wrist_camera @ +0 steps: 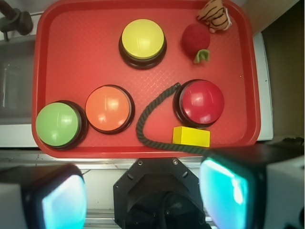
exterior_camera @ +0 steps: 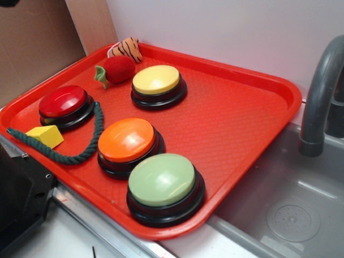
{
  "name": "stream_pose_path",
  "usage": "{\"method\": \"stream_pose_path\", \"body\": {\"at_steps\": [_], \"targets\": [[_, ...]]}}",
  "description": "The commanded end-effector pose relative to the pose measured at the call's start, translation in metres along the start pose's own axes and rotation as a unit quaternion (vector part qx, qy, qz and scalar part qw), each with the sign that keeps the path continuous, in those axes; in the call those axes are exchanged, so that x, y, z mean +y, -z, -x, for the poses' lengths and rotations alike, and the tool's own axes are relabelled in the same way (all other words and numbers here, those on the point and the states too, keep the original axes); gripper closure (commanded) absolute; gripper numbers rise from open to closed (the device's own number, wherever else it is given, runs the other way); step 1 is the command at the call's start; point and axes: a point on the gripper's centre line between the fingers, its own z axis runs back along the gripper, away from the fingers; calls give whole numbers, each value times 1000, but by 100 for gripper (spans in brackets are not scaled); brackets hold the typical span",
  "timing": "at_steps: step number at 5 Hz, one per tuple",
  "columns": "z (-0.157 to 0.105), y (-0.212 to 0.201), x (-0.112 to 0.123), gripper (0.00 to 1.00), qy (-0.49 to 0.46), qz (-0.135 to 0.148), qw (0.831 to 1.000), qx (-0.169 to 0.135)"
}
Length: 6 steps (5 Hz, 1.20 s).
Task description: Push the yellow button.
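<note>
The yellow button (exterior_camera: 156,80) is a pale-yellow dome on a black base, at the far middle of the red tray (exterior_camera: 242,123). In the wrist view it (wrist_camera: 142,39) lies near the top centre. My gripper (wrist_camera: 143,195) is open and empty, its two fingers (wrist_camera: 238,191) wide apart at the bottom of the wrist view. It hovers high above the robot's base, back from the tray's near edge and well clear of the button. The gripper is not in the exterior view.
On the tray are a red button (exterior_camera: 63,102), an orange button (exterior_camera: 127,141), a pale green button (exterior_camera: 162,180), a small yellow wedge block (exterior_camera: 46,136), a dark green rope (exterior_camera: 80,145), a red plush strawberry (exterior_camera: 117,69) and a striped toy (exterior_camera: 128,48). A grey sink (exterior_camera: 290,209) and faucet (exterior_camera: 320,97) are to the right.
</note>
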Motion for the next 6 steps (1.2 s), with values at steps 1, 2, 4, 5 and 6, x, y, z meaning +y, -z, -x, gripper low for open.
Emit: {"method": "stream_pose_path", "body": {"at_steps": [1,2,4,5,6], "targets": [[0,0,0,0,0,0,1000,0],[-48,35,22,0,-6,-53,998,-27],[-145,107,13,0,62,-2,996,-59],[-164,142,-2,0,87,-16,996,-16],[-159,167,-11,0,127,-23,992,1]]}}
